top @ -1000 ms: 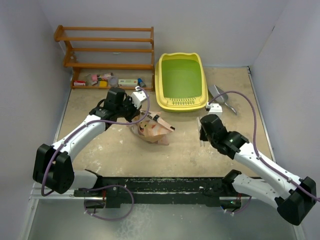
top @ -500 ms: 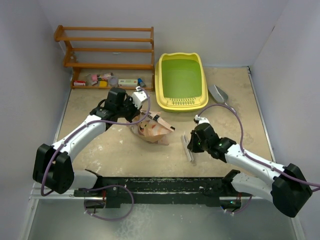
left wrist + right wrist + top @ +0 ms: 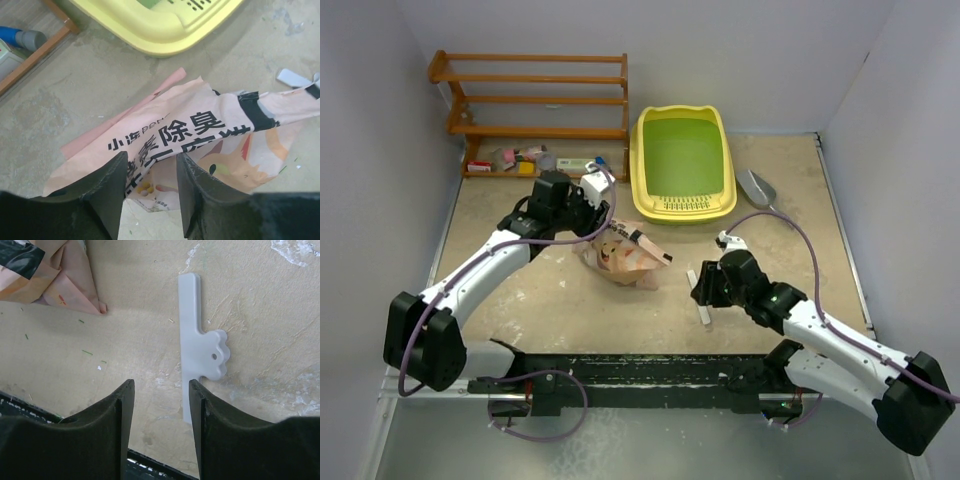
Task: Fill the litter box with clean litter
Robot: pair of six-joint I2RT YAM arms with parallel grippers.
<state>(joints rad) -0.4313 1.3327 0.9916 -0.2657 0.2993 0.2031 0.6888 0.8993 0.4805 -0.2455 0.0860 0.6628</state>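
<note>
Left gripper (image 3: pixel 150 160): fingers are standing parted, pinching nothing, hovering over the crinkled pink-tan bag (image 3: pixel 200 135); its printed face is showing in the gap between them. Litter box (image 3: pixel 165 25): lying beyond the left fingertips, past the bag, yellow lip toward them. Right gripper (image 3: pixel 160 387): fingers are standing parted, holding nothing. White clip (image 3: pixel 197 350): lying flat on the table (image 3: pixel 125 340), just ahead of one right fingertip

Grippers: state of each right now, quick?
Left gripper: open, nothing held, bag just beyond it.
Right gripper: open, nothing held, white clip lying loose ahead.
</note>
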